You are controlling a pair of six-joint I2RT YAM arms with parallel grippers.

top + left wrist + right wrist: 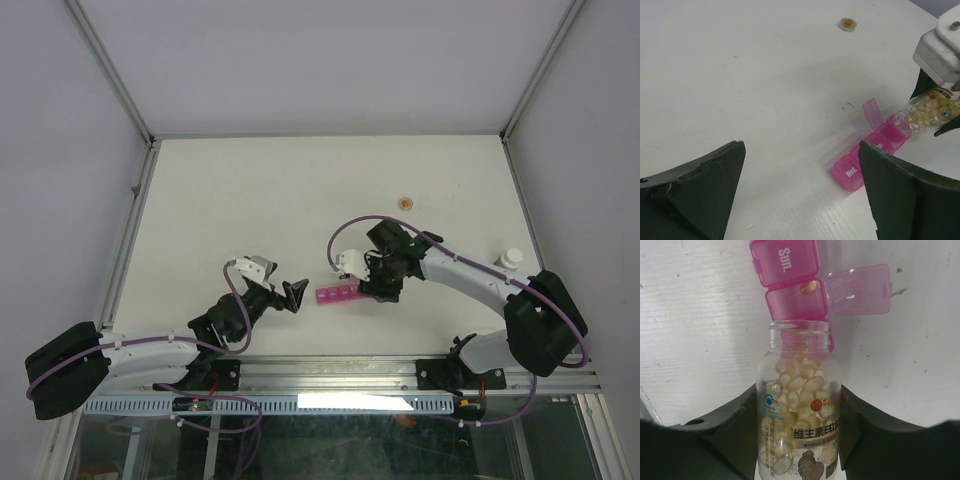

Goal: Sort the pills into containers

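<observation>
Right wrist view: pill bottle (800,405) tipped over the containers (790,270).
Strip lies on the tabletop (700,340) dead ahead of the right jaws, long axis in line with the bottle they clamp; mouth just short of the open compartment, one capsule (807,287) inside. Left jaws stand wide, empty, near its far end.

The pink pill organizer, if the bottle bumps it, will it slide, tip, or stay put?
The pill organizer looks like thin, light plastic lying loose on the smooth table, so it would probably slide or swivel. Low and flat, it seems unlikely to tip. Its open lid looks thin-hinged and may flap shut if knocked.
</observation>
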